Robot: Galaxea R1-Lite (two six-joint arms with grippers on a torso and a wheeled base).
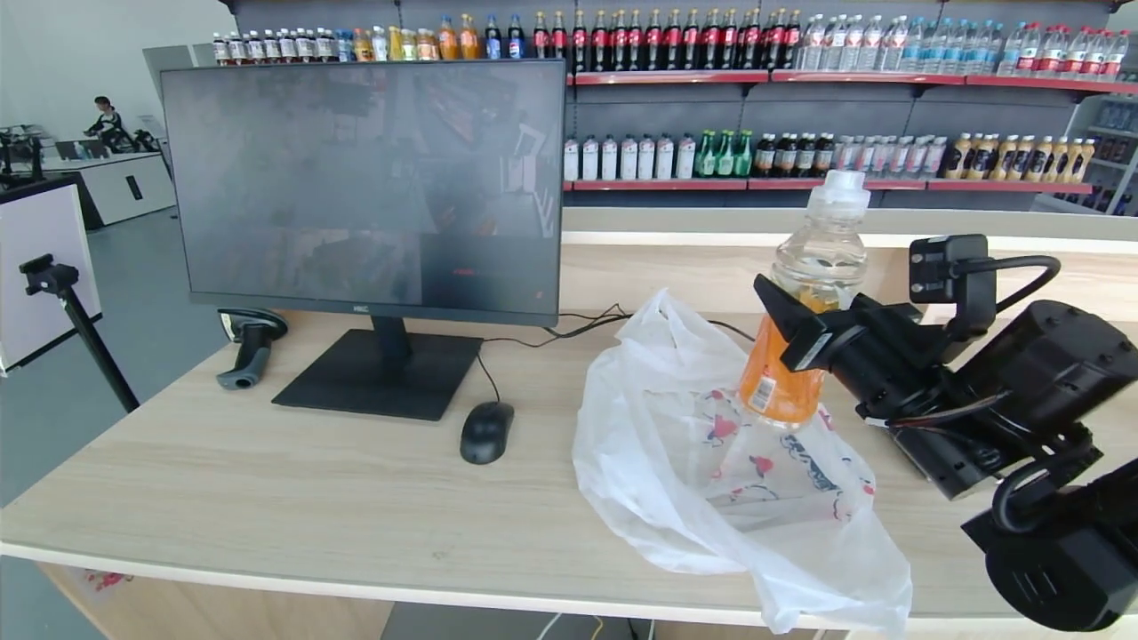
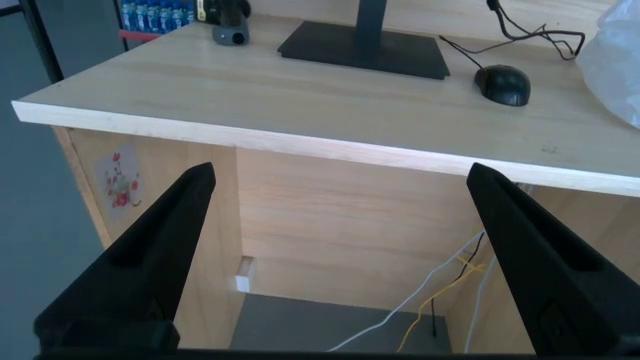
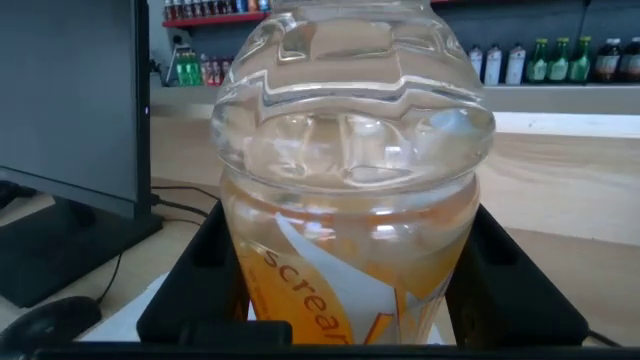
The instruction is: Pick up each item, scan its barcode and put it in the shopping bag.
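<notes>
1. The right gripper, at the near right of the table, was clamped on the bottle, with one black finger on each side of its orange-labelled lower half.
2. In the right wrist view the same gripper held the bottle by its sides, just below the clear, ribbed shoulder.
3. The bottle stood nearly upright, leaning slightly, with its white cap on top. Its base was over the far right part of the shopping bag; I could not tell whether it touched the plastic.
4. The shopping bag, thin white plastic with red and dark print, lay crumpled on the right half of the table. It reached the table's near edge.
5. The left gripper was spread wide and held nothing. It was a little higher than the tabletop, in front of the near edge of the table.
6. A black mouse lay left of the bag, near but not touching it; the left wrist view showed the mouse and an edge of the bag.
7. A dark monitor stood at the far left on a flat black stand.
8. A handheld barcode scanner stood on the table just left of the monitor's stand.
9. Beyond the counter, shelves carried rows of bottled drinks.
</notes>
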